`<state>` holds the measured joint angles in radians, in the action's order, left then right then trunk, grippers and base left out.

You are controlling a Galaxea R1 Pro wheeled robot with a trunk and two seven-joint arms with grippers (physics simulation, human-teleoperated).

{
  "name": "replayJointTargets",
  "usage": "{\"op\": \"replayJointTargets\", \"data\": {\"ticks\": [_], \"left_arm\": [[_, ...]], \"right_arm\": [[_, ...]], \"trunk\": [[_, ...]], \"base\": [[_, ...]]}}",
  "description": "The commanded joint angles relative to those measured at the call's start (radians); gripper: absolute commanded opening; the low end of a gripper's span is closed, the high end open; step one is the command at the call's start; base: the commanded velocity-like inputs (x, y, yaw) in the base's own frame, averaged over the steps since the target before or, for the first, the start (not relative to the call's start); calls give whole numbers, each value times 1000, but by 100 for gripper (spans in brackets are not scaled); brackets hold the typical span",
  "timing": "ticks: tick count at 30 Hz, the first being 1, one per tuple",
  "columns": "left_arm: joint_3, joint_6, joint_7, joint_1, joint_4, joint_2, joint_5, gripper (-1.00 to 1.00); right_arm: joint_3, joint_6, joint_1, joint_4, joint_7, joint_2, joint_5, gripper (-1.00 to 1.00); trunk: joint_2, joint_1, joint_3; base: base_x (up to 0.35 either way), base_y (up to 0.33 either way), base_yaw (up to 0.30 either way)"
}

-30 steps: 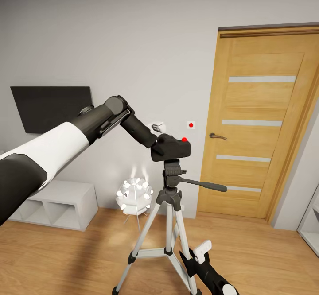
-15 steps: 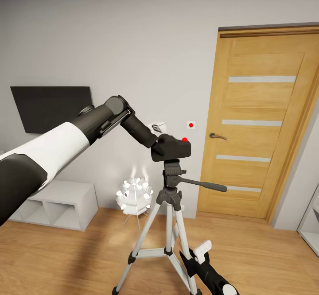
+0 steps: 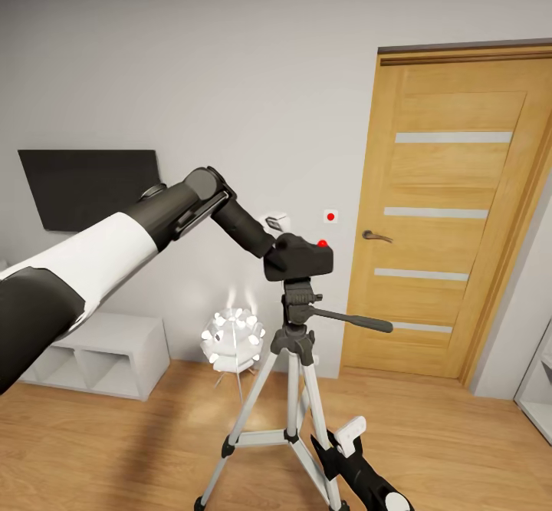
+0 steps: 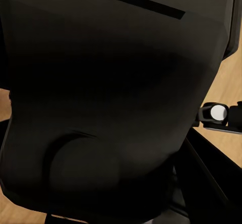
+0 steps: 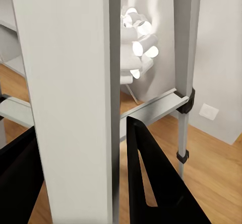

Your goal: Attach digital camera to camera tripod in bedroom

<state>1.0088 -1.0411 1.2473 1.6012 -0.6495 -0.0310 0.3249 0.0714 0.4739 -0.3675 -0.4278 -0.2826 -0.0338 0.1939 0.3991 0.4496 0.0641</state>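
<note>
Seating calls for care: the left pincer (image 3: 270, 252), pinching the digital camera (image 3: 299, 258) just above the camera tripod (image 3: 295, 342) head, should lower it squarely while the right pincer (image 5: 80, 183), spread, straddles a tripod leg.

Soft, even light is filling the head view, with a white lamp (image 3: 232, 336) glowing against the wall (image 3: 192, 58) and blooming slightly. In the left wrist view, the digital camera (image 4: 111, 108) is looming dark and featureless. Straight edges are leaning toward the frame's sides.
</note>
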Motion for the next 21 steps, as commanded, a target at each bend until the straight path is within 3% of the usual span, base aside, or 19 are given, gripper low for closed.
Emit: {"op": "replayJointTargets", "data": {"ticks": [1,2,3,21], "left_arm": [[4,-6,3,-1,-1,1,3,-100],[4,-6,3,-5,-1,4,3,-100],[4,-6,3,-5,-1,5,3,100],[4,-6,3,-7,2,9,3,100]], "right_arm": [[2,3,-1,1,0,0,5,-100],[2,3,-1,1,0,0,5,-100],[2,3,-1,1,0,0,5,-100],[3,3,-1,1,0,0,5,-100]], "trunk": [[1,0,0],[1,0,0],[1,0,0],[1,0,0]], "base": [[0,0,0],[0,0,0],[0,0,0],[0,0,0]]}}
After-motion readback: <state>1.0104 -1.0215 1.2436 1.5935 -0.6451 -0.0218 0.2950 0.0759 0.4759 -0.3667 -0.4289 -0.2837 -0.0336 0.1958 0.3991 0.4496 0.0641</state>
